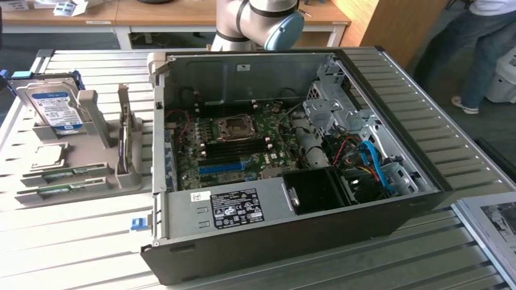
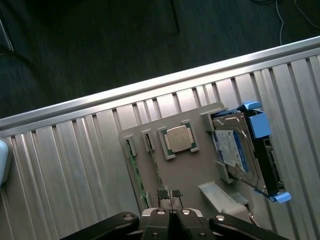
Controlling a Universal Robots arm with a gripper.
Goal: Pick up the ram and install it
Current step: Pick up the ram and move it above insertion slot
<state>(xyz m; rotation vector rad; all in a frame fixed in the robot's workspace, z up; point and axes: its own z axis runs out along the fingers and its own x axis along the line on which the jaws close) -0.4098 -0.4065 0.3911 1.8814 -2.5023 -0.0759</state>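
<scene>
Two ram sticks, thin and green, stand on edge in slots of a grey holder tray (image 1: 84, 154): one (image 1: 66, 174) and another (image 1: 58, 191) beside it at the exterior view's left. In the wrist view the same tray (image 2: 192, 170) lies below my gripper (image 2: 169, 193), and a ram stick (image 2: 135, 167) shows as a green edge in its slot. My gripper hovers high above the tray, well away from the ram slots, its two fingertips pressed together with nothing between them. The open computer case (image 1: 403, 211) lies on its side, its motherboard (image 1: 234, 142) exposed.
The tray also holds a silver hard drive (image 1: 55, 109) (image 2: 235, 150), a square processor chip (image 1: 48, 156) (image 2: 179, 138) and an upright green card (image 1: 123, 136). The ribbed metal table (image 1: 81, 241) ends at an edge (image 2: 150, 82). The arm's elbow (image 1: 258, 21) rises behind the case. A person (image 1: 484, 48) stands at the back right.
</scene>
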